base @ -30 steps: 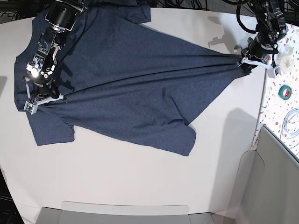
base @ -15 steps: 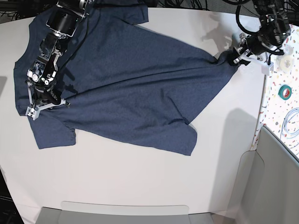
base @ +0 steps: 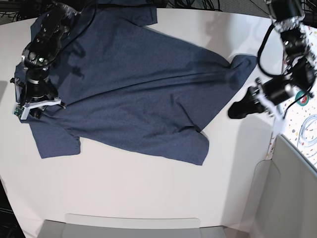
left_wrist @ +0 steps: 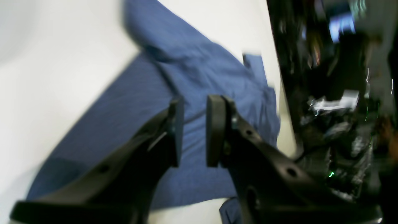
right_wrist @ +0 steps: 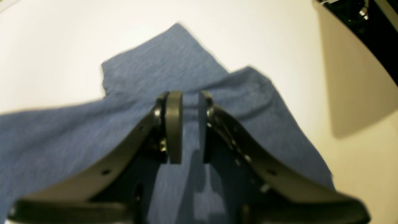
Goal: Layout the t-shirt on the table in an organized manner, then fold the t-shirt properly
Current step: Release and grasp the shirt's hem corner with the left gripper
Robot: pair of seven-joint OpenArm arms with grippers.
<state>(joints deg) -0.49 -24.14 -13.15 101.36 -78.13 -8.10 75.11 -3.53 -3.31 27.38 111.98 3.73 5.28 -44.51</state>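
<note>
The dark navy t-shirt (base: 129, 94) lies spread on the white table (base: 124, 183), one sleeve (base: 54, 141) at the front left and a hem corner (base: 244, 63) at the right. My right gripper (base: 37, 107) hovers over the shirt's left edge. In the right wrist view its jaws (right_wrist: 190, 124) stand a little apart above the cloth (right_wrist: 71, 130), nothing between them. My left gripper (base: 237, 110) is off the shirt over bare table, below the hem corner. The blurred left wrist view shows it (left_wrist: 194, 130) open and empty, with blue cloth (left_wrist: 192, 71) beyond.
A speckled strip along the right edge carries a green tape roll (base: 302, 97) and a coiled cable (base: 309, 130). A grey panel (base: 292, 193) stands at the front right. A grey tray edge (base: 133, 223) runs along the front. Dark equipment (left_wrist: 335, 93) lies past the table's edge.
My left gripper let go of the hem corner and swung toward the front, off the shirt; the corner settled flat. My right gripper opened and shifted slightly left over the shirt's edge.
</note>
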